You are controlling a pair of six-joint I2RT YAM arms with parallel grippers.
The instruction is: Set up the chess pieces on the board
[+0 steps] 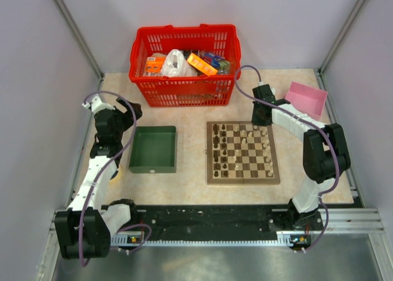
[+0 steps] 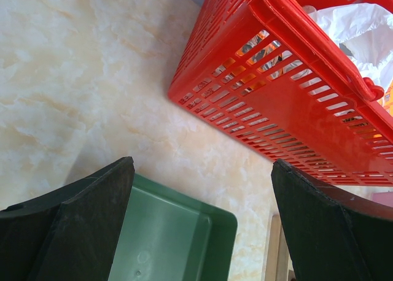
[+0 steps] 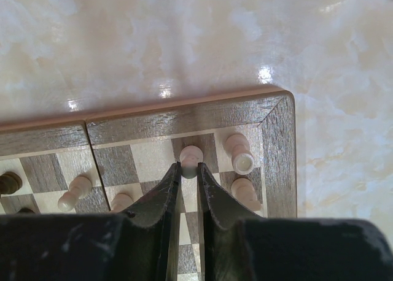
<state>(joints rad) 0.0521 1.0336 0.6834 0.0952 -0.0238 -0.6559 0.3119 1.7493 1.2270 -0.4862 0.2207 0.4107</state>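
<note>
Right tool (image 3: pixel 189 170) fingers were nearly pressed together, pinching a pale piece (image 3: pixel 191 158) at their tips. This was over the edge row of the board (image 3: pixel 184 118), near its far right corner. Couldn't tell if the piece was lifted or seated. More pale chess pieces (image 3: pixel 238 153) stood just beside it. Left tool (image 2: pixel 202 164) was spread wide and held nothing, hanging by the green tray (image 2: pixel 178 244) near the red basket (image 2: pixel 295 103). The board lay on the tabletop (image 1: pixel 190 183), right of the tray.
</note>
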